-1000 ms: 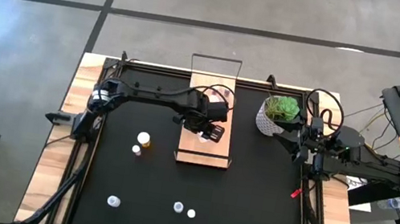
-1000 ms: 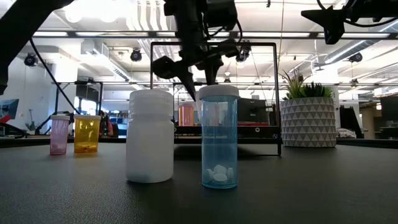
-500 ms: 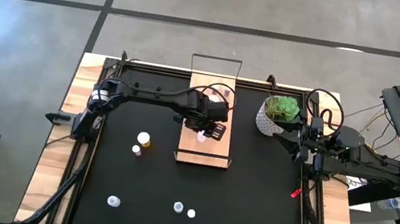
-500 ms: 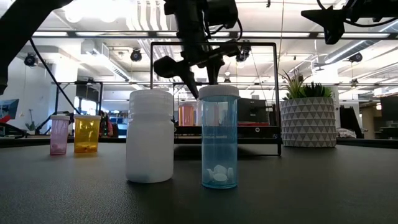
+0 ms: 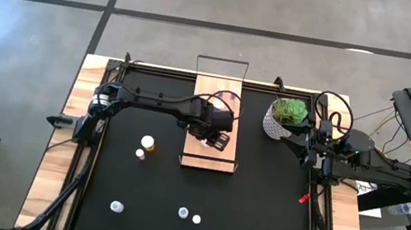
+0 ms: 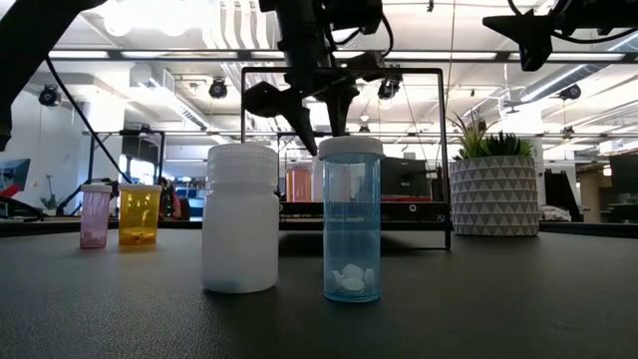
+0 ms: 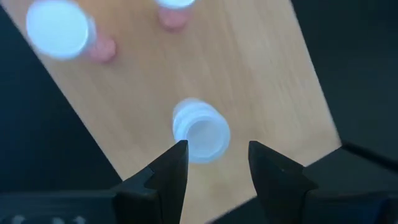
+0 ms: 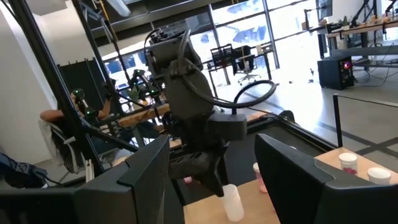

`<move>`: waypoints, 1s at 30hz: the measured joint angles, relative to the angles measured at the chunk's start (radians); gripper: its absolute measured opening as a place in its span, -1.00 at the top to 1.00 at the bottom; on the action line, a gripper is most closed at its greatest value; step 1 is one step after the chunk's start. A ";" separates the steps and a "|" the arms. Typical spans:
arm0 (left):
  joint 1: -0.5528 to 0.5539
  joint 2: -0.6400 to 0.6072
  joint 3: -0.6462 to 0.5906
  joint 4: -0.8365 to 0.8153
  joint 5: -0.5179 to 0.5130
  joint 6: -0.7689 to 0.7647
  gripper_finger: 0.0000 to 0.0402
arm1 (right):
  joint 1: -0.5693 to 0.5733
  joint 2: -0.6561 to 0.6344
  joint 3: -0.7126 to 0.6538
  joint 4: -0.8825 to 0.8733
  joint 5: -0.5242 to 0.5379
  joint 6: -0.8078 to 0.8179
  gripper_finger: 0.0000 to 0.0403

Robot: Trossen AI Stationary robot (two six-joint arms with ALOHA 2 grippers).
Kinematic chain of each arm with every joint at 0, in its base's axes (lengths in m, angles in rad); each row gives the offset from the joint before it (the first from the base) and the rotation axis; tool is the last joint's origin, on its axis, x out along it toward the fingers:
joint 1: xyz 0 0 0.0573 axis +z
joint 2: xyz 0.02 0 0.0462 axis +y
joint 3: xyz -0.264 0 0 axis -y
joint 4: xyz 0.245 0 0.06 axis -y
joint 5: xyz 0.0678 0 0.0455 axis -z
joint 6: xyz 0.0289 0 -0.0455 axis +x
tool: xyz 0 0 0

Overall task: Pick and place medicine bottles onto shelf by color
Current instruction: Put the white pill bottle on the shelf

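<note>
My left gripper (image 5: 218, 140) hangs open over the light-wood shelf (image 5: 211, 156). In the left wrist view its fingers (image 7: 214, 168) stand on either side of, and above, a pale bottle with a white cap (image 7: 200, 130) that stands upright on the shelf board (image 7: 261, 81). Two pink bottles (image 7: 59, 31) stand farther along the board. On the mat stand an orange bottle (image 5: 148, 143), a pink one (image 5: 140, 153) and three pale ones (image 5: 183, 212). My right gripper (image 8: 221, 180) is open and empty at the table's right edge, by the plant.
A green plant in a white pot (image 5: 287, 116) stands right of the shelf. In the low view a white bottle (image 6: 239, 219) and a blue bottle (image 6: 351, 224) stand close to the camera. The shelf's dark wire frame (image 6: 344, 70) rises at its far end.
My left gripper has risen a little above the shelf, staying open. The pale bottle below it stands still on the board.
</note>
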 joint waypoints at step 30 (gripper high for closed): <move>-0.004 -0.071 -0.125 0.030 0.000 0.757 0.53 | 0.000 0.000 0.000 0.000 0.000 0.000 -0.12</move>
